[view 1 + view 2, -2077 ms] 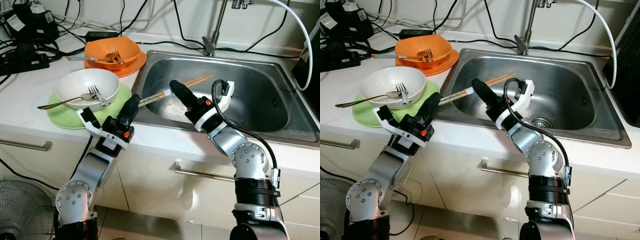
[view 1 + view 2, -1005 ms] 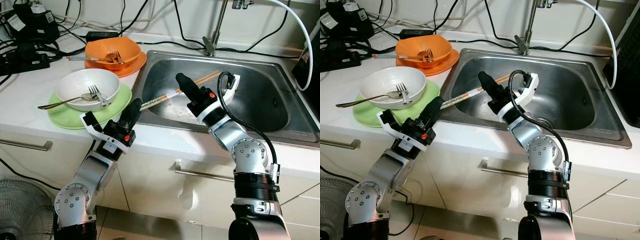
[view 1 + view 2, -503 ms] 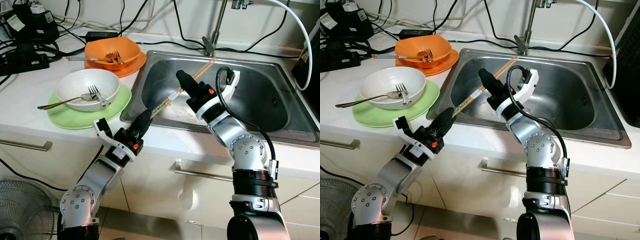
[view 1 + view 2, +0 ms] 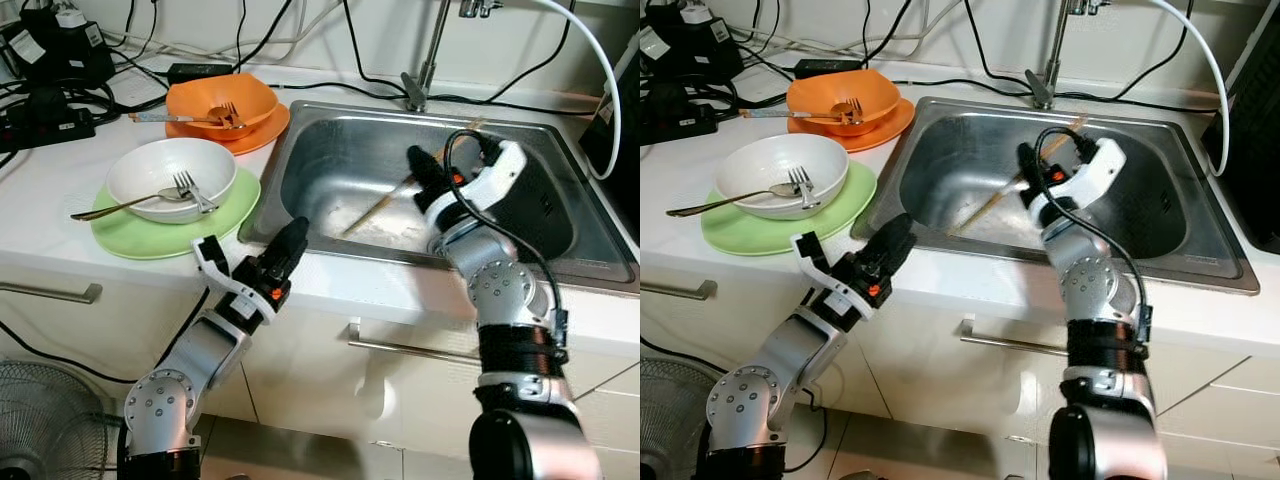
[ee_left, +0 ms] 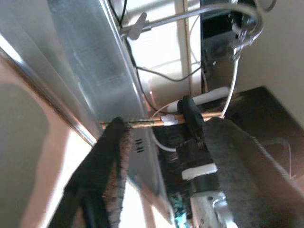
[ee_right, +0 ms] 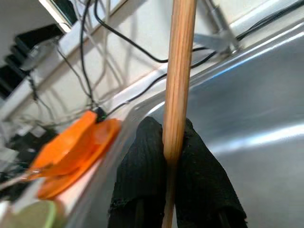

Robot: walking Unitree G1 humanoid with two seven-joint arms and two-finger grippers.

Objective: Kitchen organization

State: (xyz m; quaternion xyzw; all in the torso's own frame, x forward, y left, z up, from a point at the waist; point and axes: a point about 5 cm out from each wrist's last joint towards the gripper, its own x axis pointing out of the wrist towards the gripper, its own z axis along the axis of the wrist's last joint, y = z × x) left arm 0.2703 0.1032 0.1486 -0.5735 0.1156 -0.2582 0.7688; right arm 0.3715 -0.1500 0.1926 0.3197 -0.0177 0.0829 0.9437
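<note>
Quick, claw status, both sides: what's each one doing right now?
Left claw: open, holding nothing, at the sink's front edge.
Right claw: shut on the chopsticks, held over the sink basin.

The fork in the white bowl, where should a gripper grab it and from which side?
Grip the fork by its handle near the bowl's front rim, coming down from above. The prongs lie inside the bowl; the handle end rises toward the rim, leaving room for fingers.

two bowls, white [image 4: 170, 175] and orange [image 4: 222, 98], two plates, green [image 4: 150, 230] and orange [image 4: 262, 128], two forks, one sink [image 4: 560, 245], one pair of chopsticks [image 4: 375, 207]
</note>
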